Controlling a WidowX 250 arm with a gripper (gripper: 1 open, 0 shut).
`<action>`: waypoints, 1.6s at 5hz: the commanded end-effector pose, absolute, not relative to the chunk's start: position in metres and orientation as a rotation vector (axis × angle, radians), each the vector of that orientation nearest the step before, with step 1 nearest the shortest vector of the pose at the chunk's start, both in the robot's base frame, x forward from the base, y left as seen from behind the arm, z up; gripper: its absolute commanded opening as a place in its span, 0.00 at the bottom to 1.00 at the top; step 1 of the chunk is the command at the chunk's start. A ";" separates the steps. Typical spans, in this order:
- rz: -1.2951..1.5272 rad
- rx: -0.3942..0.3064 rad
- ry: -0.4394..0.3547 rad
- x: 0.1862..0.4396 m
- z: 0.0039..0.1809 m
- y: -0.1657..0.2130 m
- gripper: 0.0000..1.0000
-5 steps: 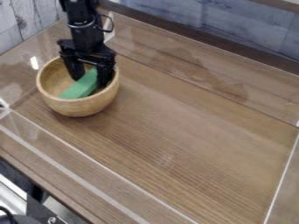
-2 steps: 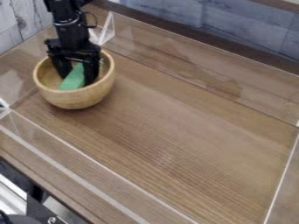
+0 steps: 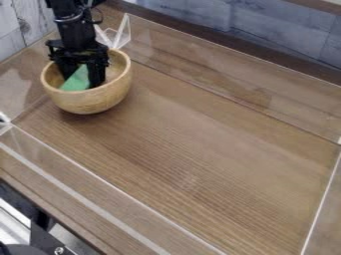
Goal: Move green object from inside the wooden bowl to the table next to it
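- Brown wood-grain table (image 3: 200, 129), edged by low clear acrylic walls, fills my view; most of its surface beside the bowl lies bare.
- Round light-tan wooden bowl (image 3: 94, 100) sits near the far left corner.
- Small flat bright-green block (image 3: 76, 80) lies inside it.
- My black gripper (image 3: 79, 72) points down into the bowl, fingers straddling the block; I cannot tell whether they have clamped it.
- I judge this the grasp step. Next comes a lift clear of the rim, then setting down beside the bowl.
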State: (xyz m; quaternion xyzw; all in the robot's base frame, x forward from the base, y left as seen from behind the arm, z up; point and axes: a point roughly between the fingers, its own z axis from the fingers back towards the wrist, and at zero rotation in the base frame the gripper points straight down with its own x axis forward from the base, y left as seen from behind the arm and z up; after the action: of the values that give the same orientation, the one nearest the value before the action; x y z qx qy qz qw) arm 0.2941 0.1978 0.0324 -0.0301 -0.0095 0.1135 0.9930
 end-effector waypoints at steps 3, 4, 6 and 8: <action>0.198 -0.053 -0.063 0.305 0.049 0.206 0.00; 0.143 -0.061 -0.059 0.306 0.053 0.206 0.00; 0.099 -0.117 -0.111 0.308 0.102 0.205 0.00; 0.057 -0.177 -0.170 0.306 0.149 0.196 0.00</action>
State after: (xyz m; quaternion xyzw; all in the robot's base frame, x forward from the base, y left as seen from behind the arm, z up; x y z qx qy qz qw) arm 0.3026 0.1894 0.1168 -0.1179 -0.0430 0.0339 0.9915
